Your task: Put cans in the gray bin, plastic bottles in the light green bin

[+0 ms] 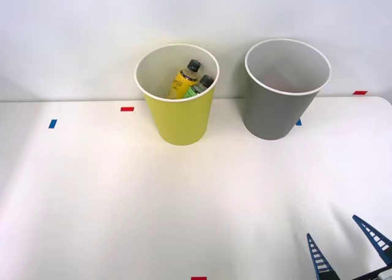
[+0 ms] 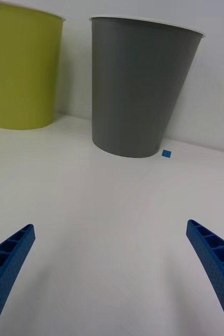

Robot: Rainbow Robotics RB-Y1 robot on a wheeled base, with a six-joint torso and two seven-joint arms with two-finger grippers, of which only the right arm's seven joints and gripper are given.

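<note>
- held raised at the near right corner of the desk [image 1: 92, 200], the right hand [image 1: 346, 246] has its two blue ribbed fingers [image 2: 9, 257] spread wide apart with nothing between them.
- both plastic bottles sit inside the light green bin [image 1: 180, 117]: the yellow-label bottle [image 1: 184, 79] leans against the inner wall, and the green-label bottle [image 1: 201, 86] lies just beside it, touching or nearly so.
- judging from that, the bottle half of the task looks done.
- the gray bin [image 1: 275, 111] stands to the right of the green one, apart from it, both near the back wall; its white inside shows as far as the front view reaches.
- the deepest part of the gray bin's floor is hidden by its near wall, so i cannot tell whether the red can lies in there.
- if the can is already down in the gray bin, the sorting is likely finished; otherwise it is what is left.
- from the wrist view the gray bin stands straight ahead of the open hand, well apart from it, with a small blue tape mark [image 2: 166, 154] just beside its base.
- the bottles' lower halves are cut off by the green bin's rim, and the labels are too small to read.
- the hand itself is cut off at the front view's lower edge, so the wrist and arm behind it are not made out.
</note>
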